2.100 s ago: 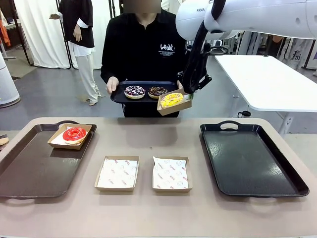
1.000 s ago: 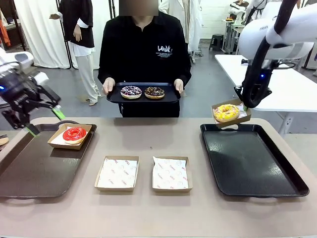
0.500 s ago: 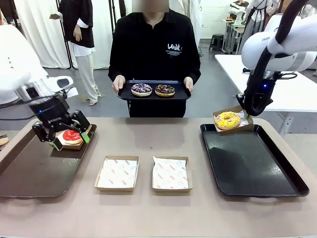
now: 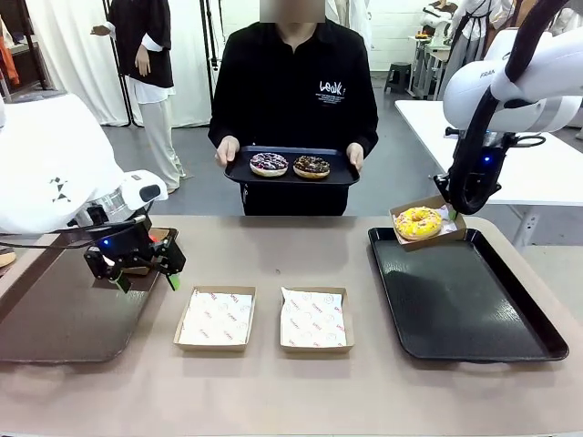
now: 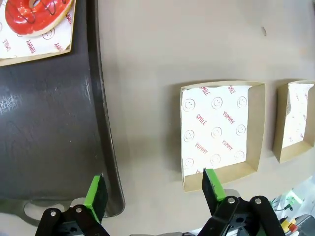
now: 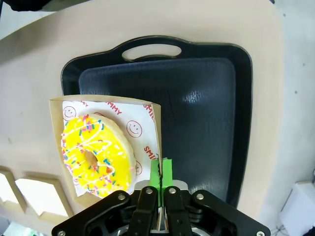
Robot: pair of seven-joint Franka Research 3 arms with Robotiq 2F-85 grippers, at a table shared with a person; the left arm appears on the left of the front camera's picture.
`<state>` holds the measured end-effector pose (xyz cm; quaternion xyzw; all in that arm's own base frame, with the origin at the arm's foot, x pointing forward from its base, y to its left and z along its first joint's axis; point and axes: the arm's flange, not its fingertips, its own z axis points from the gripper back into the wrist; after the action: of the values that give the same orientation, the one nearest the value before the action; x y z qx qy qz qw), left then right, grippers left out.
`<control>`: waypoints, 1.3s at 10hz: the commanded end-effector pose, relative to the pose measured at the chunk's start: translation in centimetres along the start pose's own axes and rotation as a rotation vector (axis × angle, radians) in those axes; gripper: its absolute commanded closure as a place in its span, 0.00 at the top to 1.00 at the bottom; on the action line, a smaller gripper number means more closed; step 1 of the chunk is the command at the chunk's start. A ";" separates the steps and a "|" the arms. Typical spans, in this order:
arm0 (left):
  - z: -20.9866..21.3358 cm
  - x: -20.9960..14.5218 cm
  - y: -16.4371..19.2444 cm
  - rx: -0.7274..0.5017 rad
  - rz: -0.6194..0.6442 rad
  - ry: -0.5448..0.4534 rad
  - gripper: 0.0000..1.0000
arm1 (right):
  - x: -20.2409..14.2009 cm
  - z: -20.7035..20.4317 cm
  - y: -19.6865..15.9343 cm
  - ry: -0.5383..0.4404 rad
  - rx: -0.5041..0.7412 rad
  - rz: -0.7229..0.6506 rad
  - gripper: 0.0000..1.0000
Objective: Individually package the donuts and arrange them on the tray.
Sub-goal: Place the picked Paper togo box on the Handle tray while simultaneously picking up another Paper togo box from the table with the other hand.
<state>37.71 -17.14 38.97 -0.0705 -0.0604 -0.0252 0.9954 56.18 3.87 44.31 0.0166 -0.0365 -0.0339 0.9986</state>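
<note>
Pinching a thin cardboard box (image 6: pixel 153 112) wall with the shut right end effector (image 6: pixel 160 169), glossy yellow sprinkled ring donut (image 6: pixel 96 152) inside; holding the left end effector (image 4: pixel 145 280) wide open and empty at frame left.

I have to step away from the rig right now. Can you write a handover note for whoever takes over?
Left gripper: open, empty, over the right rim of the left tray.
Right gripper: shut on the box holding the yellow donut, tilted above the far left corner of the right tray.
Done: red donut boxed on the left tray.
Left: set the yellow one down; pack the two chocolate donuts from the person's tray into the empty boxes.
</note>
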 end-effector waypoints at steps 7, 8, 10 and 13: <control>0.4 -0.1 0.3 -0.007 -0.001 0.009 1.00 | 0.1 0.1 -0.1 -0.005 0.001 -0.007 0.01; 0.4 -0.1 0.3 -0.007 -0.001 0.009 1.00 | 0.1 0.1 -0.1 -0.005 0.001 -0.007 0.01; 0.1 0.1 0.3 -0.012 0.008 0.004 1.00 | 0.0 0.0 0.0 0.000 0.000 0.000 0.01; -0.8 0.7 -1.5 0.079 0.012 0.017 1.00 | -1.0 -1.3 -0.6 -0.016 -0.005 -0.016 0.01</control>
<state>37.88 -17.47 38.52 -0.0584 -0.0548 -0.0301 0.9963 55.95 3.67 43.68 0.0156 -0.0330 -0.0356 0.9987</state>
